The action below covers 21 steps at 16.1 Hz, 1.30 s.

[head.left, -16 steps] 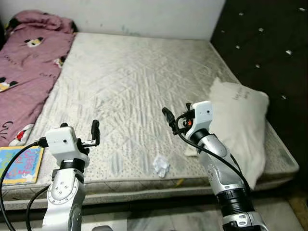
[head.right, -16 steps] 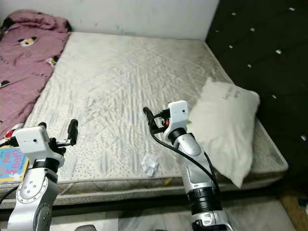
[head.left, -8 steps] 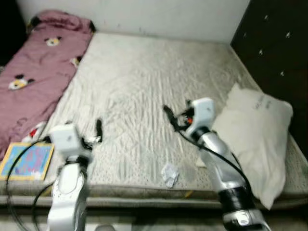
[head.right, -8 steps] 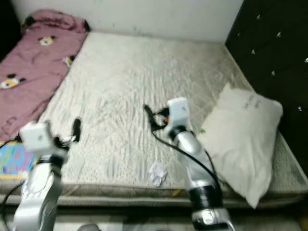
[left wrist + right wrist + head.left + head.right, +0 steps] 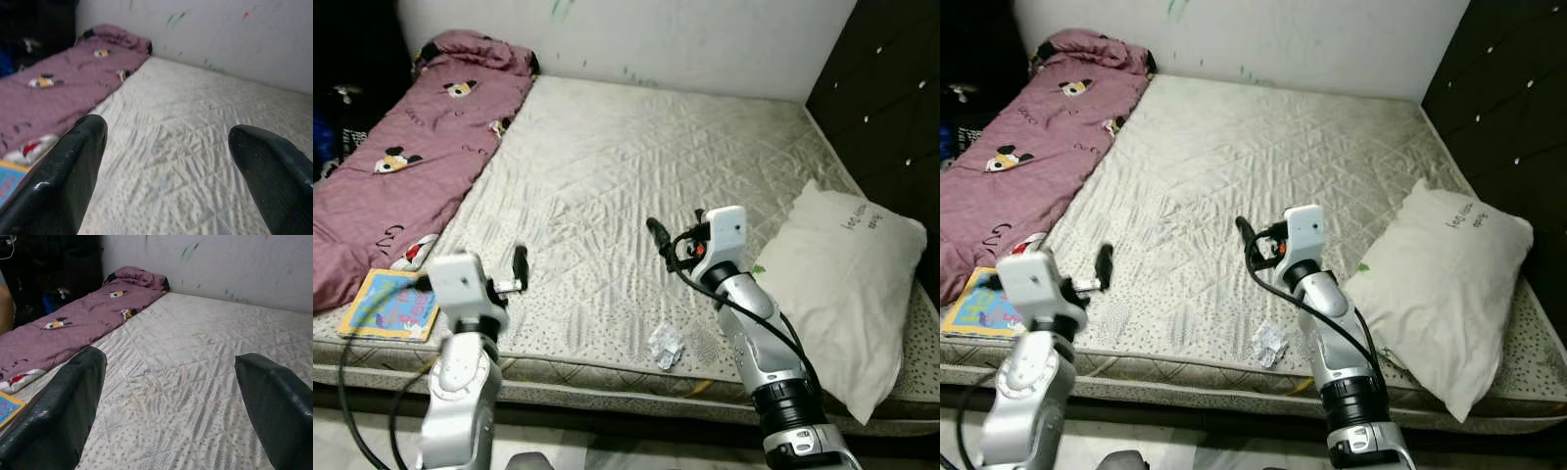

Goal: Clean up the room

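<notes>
Crumpled paper scrap [image 5: 665, 345] near mattress [image 5: 636, 166] front edge, between left gripper [image 5: 166, 161] and right gripper [image 5: 171, 401], both wide apart, empty. Pink blanket [image 5: 406, 166] and book [image 5: 389, 304] left; pillow [image 5: 842, 284] right.

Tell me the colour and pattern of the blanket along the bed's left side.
The blanket is mauve-pink with cartoon mouse faces; clearest in the left eye view.

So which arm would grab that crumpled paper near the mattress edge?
Probably the right. Its end effector, open and empty, hangs nearer the crumpled paper. The left end effector, also open, is farther off, nearer the picture book.
</notes>
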{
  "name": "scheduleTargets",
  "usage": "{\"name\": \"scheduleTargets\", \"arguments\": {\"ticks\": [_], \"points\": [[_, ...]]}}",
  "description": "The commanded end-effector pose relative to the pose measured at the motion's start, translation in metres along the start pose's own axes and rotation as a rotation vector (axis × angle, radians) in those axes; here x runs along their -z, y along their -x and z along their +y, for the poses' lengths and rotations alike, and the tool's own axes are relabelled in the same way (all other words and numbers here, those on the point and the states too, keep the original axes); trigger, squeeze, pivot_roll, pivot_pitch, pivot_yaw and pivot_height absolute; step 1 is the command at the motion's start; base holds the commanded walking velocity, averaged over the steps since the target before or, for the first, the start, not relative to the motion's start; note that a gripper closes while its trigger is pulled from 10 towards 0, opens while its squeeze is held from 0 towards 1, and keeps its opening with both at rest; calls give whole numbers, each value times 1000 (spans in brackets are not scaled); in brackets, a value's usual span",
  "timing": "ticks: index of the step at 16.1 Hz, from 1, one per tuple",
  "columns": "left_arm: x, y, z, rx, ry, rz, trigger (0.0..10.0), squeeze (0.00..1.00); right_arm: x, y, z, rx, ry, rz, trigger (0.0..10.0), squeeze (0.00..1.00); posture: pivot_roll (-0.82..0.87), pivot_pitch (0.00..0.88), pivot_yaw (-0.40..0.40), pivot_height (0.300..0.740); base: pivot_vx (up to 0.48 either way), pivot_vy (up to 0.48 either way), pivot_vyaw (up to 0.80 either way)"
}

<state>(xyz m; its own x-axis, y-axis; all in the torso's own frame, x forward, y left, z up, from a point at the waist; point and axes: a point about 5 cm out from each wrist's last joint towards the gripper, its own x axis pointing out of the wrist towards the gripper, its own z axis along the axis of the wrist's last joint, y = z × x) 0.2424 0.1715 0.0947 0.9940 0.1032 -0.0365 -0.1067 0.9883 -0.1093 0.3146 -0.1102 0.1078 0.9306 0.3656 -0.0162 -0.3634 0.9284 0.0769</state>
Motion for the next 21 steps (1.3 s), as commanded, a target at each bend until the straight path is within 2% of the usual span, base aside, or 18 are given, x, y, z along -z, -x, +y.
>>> {"name": "scheduleTargets", "arguments": {"ticks": [1,4,6,7,8,9,10,11,14,16,19,21], "points": [[3,-1,-2,-22,0,3,10000,0,0,1,-5,-6,12,11,10000,0,0,0,-115,740,0,0,0],[5,4,-3,-87,26,-14,10000,0,4,-4,-12,-45,25,66,10000,0,51,0,-201,740,0,0,0],[12,14,1,-125,24,-3,10000,0,3,-12,-4,-88,34,70,10000,0,79,0,-235,740,0,0,0],[14,16,2,-126,22,1,10000,0,2,-14,0,-98,30,65,10000,0,81,0,-226,740,0,0,0],[14,15,1,-108,6,4,10000,0,2,-14,7,-100,25,41,10000,0,57,0,-177,740,0,0,0],[13,15,1,-102,2,3,10000,0,3,-14,7,-97,23,37,10000,0,57,0,-177,740,0,0,0],[11,12,-1,-69,-14,-1,10000,0,3,-12,7,-81,18,25,10000,0,25,0,-133,740,0,0,0],[9,5,-5,-13,-32,1,10000,0,5,-6,4,-36,6,10,10000,0,-34,0,-59,740,0,0,0],[4,-14,-19,106,-44,6,10000,0,5,11,-13,112,-15,-34,10000,0,-115,0,34,740,0,0,0],[1,-19,-28,145,-39,1,10000,0,5,16,-16,147,-10,-42,10000,0,-138,0,50,740,0,0,0],[-3,-22,-31,167,-41,-6,10000,0,1,17,-14,162,-3,-41,10000,0,-135,0,47,740,0,0,-267],[-4,-19,-27,161,-46,-10,10000,0,-3,15,-7,148,7,-46,10000,0,-124,0,42,740,0,0,-800]]}}
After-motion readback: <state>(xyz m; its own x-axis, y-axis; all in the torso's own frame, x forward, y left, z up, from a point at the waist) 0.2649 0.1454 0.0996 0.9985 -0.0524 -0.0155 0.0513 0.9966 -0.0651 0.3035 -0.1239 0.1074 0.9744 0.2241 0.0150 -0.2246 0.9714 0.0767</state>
